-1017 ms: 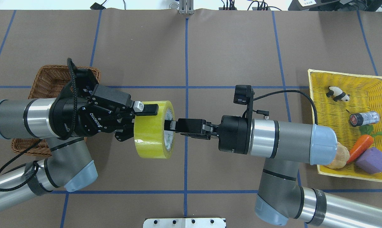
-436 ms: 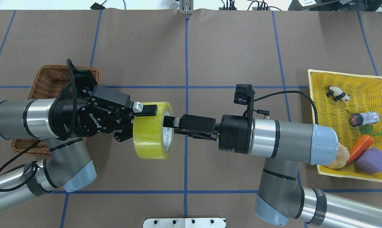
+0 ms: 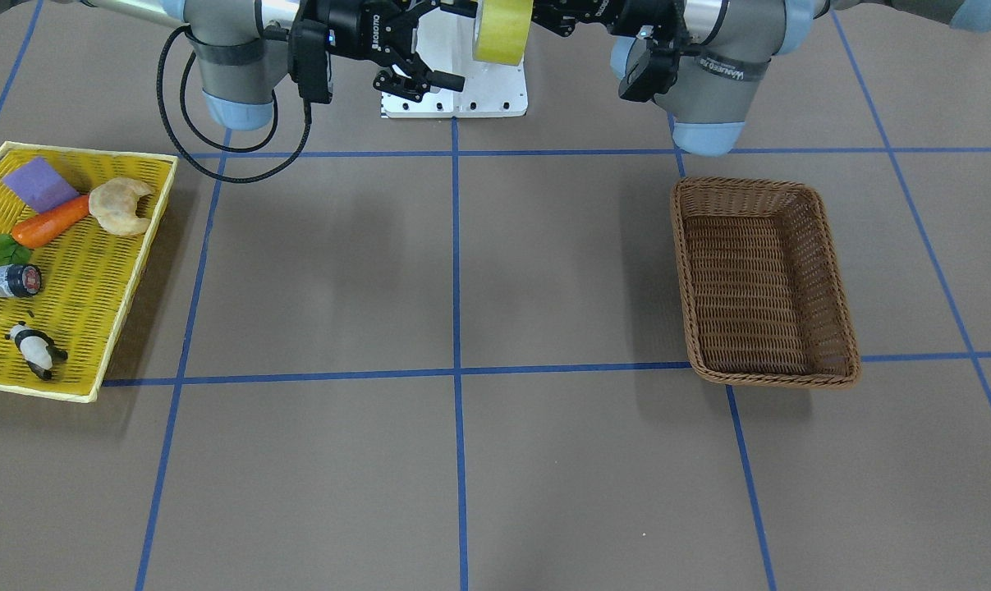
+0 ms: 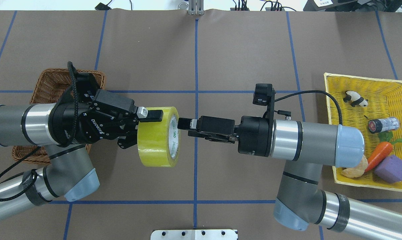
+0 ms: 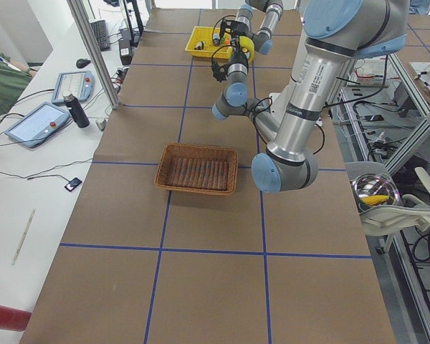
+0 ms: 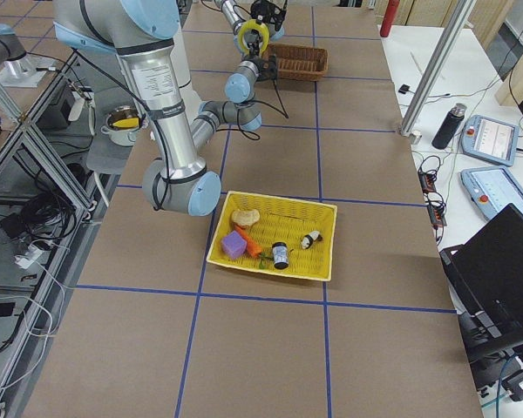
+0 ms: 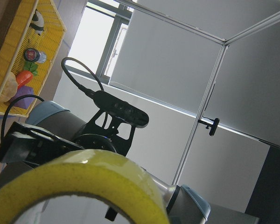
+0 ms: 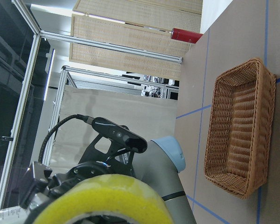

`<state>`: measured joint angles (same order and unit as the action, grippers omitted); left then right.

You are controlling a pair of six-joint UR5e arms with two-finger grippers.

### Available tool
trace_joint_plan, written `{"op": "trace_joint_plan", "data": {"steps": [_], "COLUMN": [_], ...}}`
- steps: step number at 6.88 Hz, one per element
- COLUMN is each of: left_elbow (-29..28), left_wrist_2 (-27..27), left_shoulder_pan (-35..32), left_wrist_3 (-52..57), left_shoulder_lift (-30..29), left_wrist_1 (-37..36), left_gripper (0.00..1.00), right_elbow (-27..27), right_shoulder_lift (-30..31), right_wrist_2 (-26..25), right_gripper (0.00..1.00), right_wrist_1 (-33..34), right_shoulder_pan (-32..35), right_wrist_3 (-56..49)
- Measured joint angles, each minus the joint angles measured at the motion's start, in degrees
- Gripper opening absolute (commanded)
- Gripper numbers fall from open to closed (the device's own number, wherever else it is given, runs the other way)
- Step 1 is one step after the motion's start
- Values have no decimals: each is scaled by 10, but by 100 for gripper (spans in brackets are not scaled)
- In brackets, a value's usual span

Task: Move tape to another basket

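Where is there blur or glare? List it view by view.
Left wrist view: the wide yellow translucent tape roll is close and soft, the window blown out. Right wrist view: roll soft, brown woven wicker basket sharp. Overhead view: crisp, even light.

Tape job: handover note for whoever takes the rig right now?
Left gripper: shut on the tape, held on edge in the air over mid-table.
Right gripper: open, just off the roll's core side, holding nothing.
Basket: on the table on the left arm's side, nothing in it.
Done: tape is out of the yellow tray.
Left: carry it over the basket, lower, release.
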<state>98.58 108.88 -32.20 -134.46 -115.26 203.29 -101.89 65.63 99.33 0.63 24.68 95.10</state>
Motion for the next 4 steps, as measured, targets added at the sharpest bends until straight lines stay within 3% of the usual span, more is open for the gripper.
{"op": "trace_joint_plan", "data": {"steps": [2, 4], "left_elbow": [2, 7], "left_wrist_2": [2, 2], "left_shoulder_pan": [-10, -52], "left_wrist_3": [1, 31], "left_shoulder_lift": [5, 5], "left_wrist_1": [-3, -61], "left_gripper": [0, 0], "right_elbow": [1, 24], "right_shoulder_lift": [26, 47], "right_wrist_2": [46, 133], "right_gripper": [100, 100], "right_wrist_1": [0, 6], "right_shoulder_pan": [46, 146], "right_wrist_3": [0, -4]}}
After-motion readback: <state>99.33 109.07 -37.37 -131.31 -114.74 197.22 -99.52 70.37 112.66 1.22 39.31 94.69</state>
